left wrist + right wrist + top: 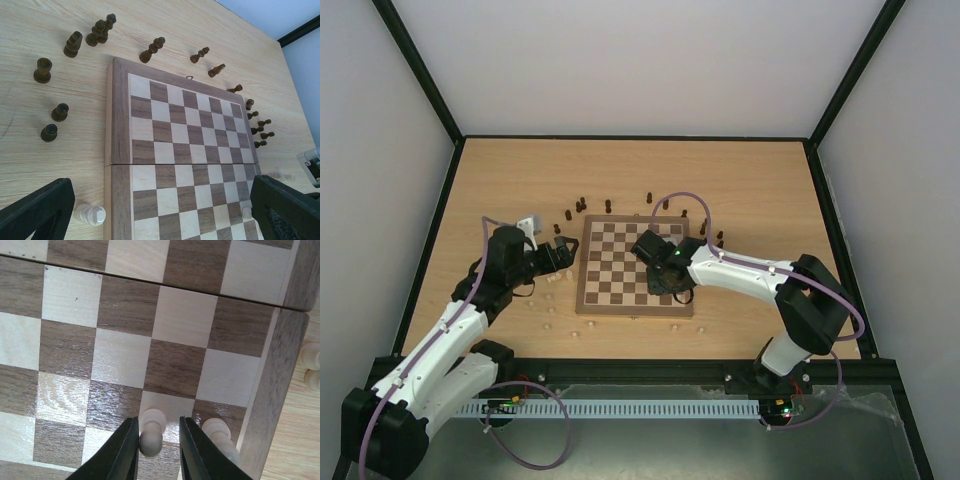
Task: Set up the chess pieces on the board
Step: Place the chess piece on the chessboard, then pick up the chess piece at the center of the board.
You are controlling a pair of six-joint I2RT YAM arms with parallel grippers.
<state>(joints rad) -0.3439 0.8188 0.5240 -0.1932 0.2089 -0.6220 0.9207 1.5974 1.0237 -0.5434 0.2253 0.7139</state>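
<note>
Right gripper (158,426) stands low over the chessboard (125,305), jaws slightly parted around a pale pawn (151,439) upright on a cream square near the border. The pawn sits close against one finger, with a clear gap to the other. A second pale piece (217,432) stands just outside the finger across the gap. Left gripper (160,212) hangs spread wide and empty over the board's other side, a pale piece (90,215) on the tabletop (55,165) beside it.
</note>
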